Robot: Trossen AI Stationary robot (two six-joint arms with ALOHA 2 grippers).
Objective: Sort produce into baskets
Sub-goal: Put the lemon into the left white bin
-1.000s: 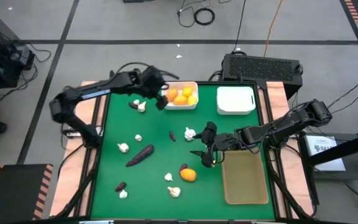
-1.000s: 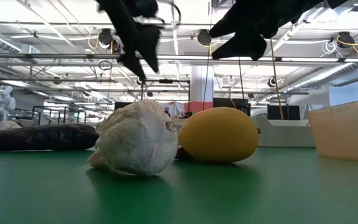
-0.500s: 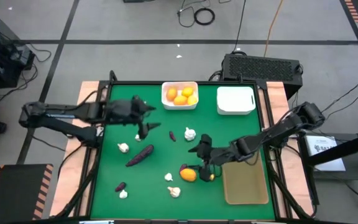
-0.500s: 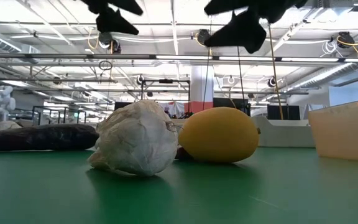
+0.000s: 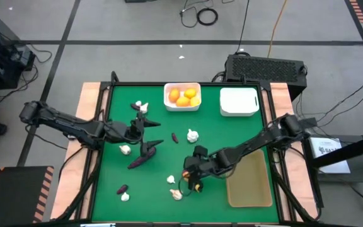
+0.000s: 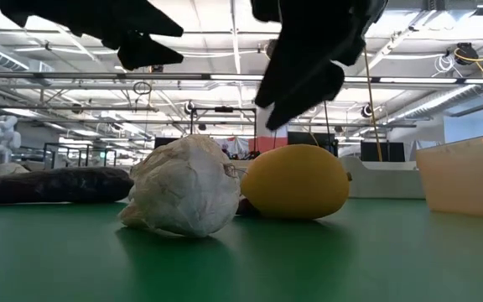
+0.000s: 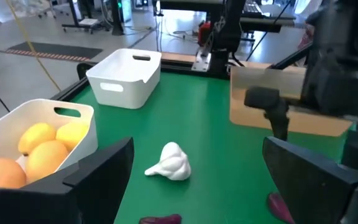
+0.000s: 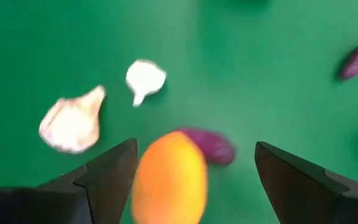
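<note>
On the left of the green desk, the left tool is seen hovering with its fingers spread wide and nothing between them, high above the table near the long dark purple piece. A white bulb is found beside that arm, two more bulbs nearer the far edge, and a small purple piece with a bulb at the near-left corner. Through the left wrist view, a garlic bulb is shown lying apart on the green, with the white bin of orange fruits to one side and the empty white bin beyond it.

Moving to the middle, the fruit bin is placed at the far edge, three or four fruits inside. A bulb and a short purple piece sit below it.

Further right, the right tool is held released directly over a loose orange fruit, fingers standing either side of it, not closed on it. A purple piece touches the fruit, and two bulbs lie close by. On the right, the empty white bin and the tan tray are seen
</note>
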